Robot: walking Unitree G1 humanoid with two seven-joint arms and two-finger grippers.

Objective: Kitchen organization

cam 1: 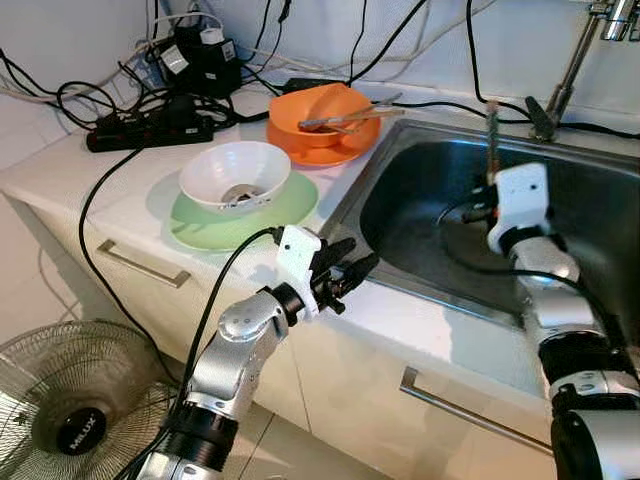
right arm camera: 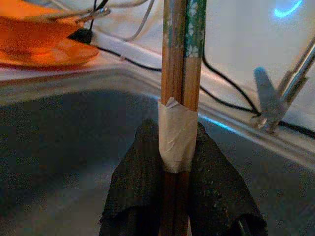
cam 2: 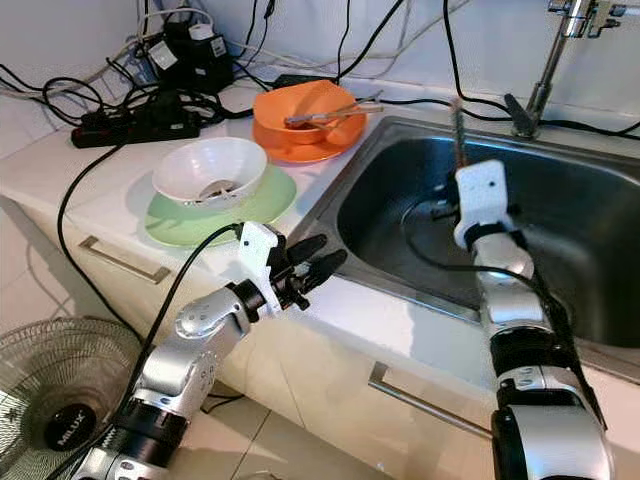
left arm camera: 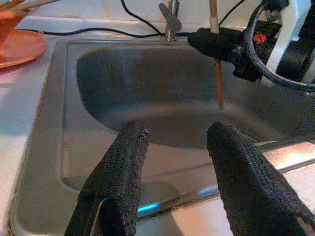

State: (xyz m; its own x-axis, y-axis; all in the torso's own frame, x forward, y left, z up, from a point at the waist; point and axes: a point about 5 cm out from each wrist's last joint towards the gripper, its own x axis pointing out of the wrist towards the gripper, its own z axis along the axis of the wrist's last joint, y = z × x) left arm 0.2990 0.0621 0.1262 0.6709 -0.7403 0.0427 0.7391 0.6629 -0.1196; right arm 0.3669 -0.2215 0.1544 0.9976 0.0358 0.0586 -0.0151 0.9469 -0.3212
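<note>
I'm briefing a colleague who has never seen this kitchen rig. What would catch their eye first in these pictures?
Probably the right gripper, held over the steel sink and shut on a taped pair of chopsticks standing upright. Next, the orange bowl on its orange plate at the back of the counter, left of the sink, with utensils lying across it. The left gripper hovers open at the sink's front-left corner.

The tap is cut off by the top edge, its spout out of sight. The lower length of the chopsticks shows below the right gripper's fingers. The fan runs off the bottom corner. What lies inside the white bowl is too small to tell.
</note>
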